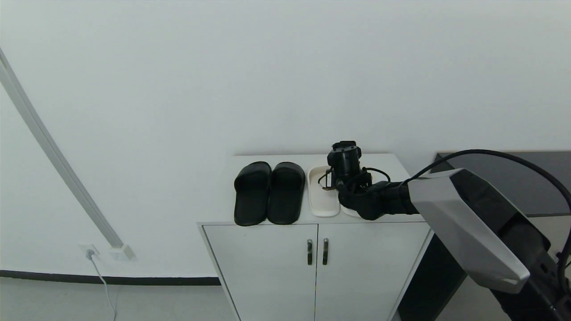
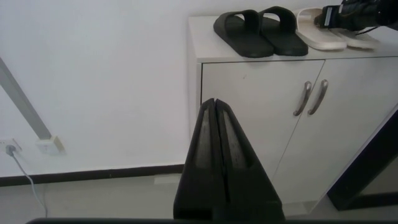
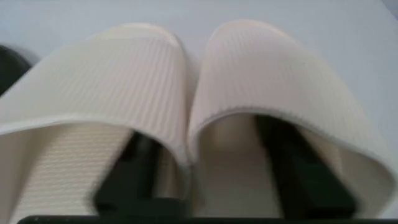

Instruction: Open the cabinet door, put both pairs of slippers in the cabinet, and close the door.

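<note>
Though spread apart, tucked inside 2 cream slippers (image 1: 322,199), 1 under each strap: fingers (image 3: 305,177) of right gripper (image 1: 329,182), atop closed cabinet (image 1: 267,263) beside 2 black slippers (image 1: 267,192). Left gripper (image 2: 214,106) fingertips pressed together, holding nothing.

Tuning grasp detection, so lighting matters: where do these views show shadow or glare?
Head view: soft, even light, no glare on the cabinet top; the black slippers cast barely any shadow. Right wrist view: dark under the white slippers' uppers, where the fingers of the right hand sit. Left wrist view: a faint sheen on the door handles.
</note>
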Motion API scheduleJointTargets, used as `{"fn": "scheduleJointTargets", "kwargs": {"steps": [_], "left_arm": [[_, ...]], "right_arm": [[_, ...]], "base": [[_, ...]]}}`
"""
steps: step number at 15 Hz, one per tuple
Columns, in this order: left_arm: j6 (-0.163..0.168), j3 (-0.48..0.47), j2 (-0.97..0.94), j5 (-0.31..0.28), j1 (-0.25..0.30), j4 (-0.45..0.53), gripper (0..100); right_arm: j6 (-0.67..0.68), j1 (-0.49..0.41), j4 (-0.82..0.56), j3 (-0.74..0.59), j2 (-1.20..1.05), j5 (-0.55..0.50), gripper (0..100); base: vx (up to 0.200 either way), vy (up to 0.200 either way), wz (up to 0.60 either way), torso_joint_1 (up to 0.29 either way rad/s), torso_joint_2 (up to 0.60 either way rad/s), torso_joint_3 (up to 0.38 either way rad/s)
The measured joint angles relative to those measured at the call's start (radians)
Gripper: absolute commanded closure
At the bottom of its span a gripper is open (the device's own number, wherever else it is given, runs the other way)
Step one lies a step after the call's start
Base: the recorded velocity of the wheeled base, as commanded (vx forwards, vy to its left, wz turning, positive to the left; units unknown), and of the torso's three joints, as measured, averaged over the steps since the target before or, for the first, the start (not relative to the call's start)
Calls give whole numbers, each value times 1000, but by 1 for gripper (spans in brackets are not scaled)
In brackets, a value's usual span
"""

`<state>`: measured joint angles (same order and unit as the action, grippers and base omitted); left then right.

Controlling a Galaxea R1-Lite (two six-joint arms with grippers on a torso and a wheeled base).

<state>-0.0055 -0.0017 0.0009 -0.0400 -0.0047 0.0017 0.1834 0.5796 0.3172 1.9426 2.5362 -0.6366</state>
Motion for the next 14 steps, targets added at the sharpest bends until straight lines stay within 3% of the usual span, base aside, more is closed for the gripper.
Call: {"fn": "scheduleJointTargets", "kwargs": {"steps": [5,8,11,14], "left_arm": [[0,0,0,0,0,0,100],[-2,0,0,0,0,0,100],[-2,0,0,0,0,0,100],[0,0,0,0,0,0,100]], "right_arm": [[0,1,0,5,0,2,100],[1,7,4,-61,-63,9,100],[-1,29,35,-277,-201,86,100],[-39,63,137,-615,-393,205,100]], "base": [[0,0,0,0,0,0],[0,0,0,0,0,0],[0,0,0,0,0,0],[0,0,0,0,0,0]]}}
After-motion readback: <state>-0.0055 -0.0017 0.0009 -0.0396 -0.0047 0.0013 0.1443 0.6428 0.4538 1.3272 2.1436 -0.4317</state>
